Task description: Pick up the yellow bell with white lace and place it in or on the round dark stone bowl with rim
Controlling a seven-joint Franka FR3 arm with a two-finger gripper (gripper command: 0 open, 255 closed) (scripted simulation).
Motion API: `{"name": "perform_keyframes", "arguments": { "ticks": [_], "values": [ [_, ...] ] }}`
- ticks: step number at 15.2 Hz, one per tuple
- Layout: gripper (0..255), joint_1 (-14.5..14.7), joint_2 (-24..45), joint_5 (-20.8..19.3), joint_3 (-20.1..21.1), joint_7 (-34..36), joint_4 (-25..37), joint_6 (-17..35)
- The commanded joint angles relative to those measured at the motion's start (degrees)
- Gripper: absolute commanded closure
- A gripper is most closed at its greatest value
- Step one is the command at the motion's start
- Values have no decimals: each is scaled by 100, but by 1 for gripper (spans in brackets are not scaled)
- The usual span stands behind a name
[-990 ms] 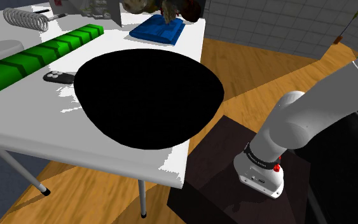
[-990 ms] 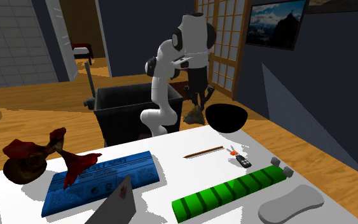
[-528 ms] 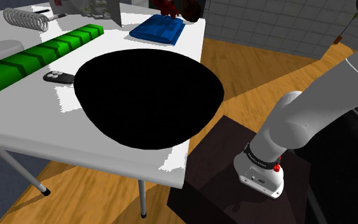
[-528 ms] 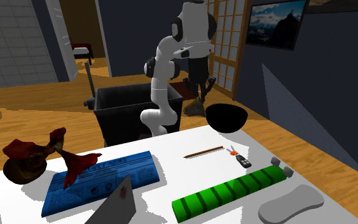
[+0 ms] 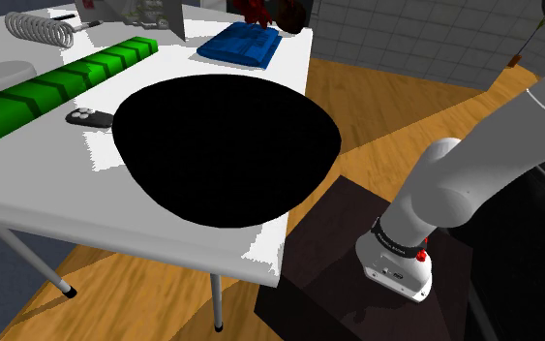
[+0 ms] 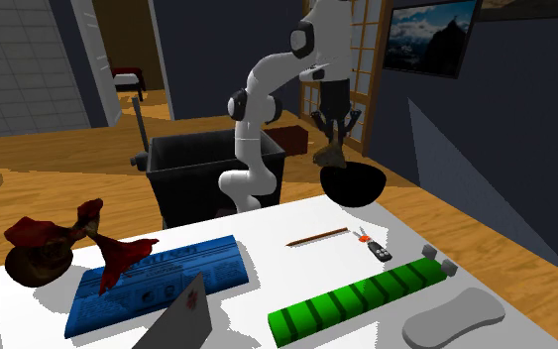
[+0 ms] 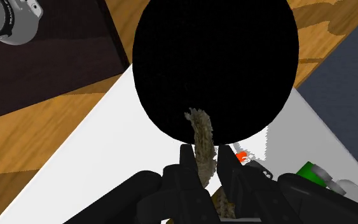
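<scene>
The carry step is judged to be nearly done: the bell (image 7: 201, 137), drawn a mottled tan-brown rather than a clear yellow, is clasped between the two black fingers of the gripper (image 7: 206, 167), which are drawn in narrow against its sides, and the round black bowl (image 5: 227, 145) is seen directly beyond it in the wrist view. In the second exterior view the bell is hung right of centre in the upper half of the frame, just above the bowl's rim and apart from it. What is called for next is judged to be a short straight descent over the bowl's middle, followed by an opening of the fingers once the bell is low inside (a release from height could let it tip or roll out). The bowl is set in the middle of the shoulder view, on the white table (image 5: 28, 184), with its rim close to the table edge that faces the dark stand (image 5: 338, 262), so sideways drift toward that edge is best avoided. Room above the bowl is open; the key fob (image 5: 88, 117) lies just beside its rim at centre left, and the green ridged bar (image 5: 67, 73) lies further off at upper left.
</scene>
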Motion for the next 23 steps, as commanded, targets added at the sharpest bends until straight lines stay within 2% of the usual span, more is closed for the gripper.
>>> {"name": "perform_keyframes", "arguments": {
  "ticks": [1, 6, 8, 14, 23],
  "values": [
    [255, 67, -32, 41, 202, 304, 56, -32],
    [255, 200, 227, -55, 952, 1204, 528, -135],
    [255, 248, 469, -213, 1430, 1698, 840, -189],
    [255, 341, -134, 151, 1028, 1358, -194, 337],
    [255, 504, -741, 445, 759, 1049, -1446, 1035]
  ]
}}
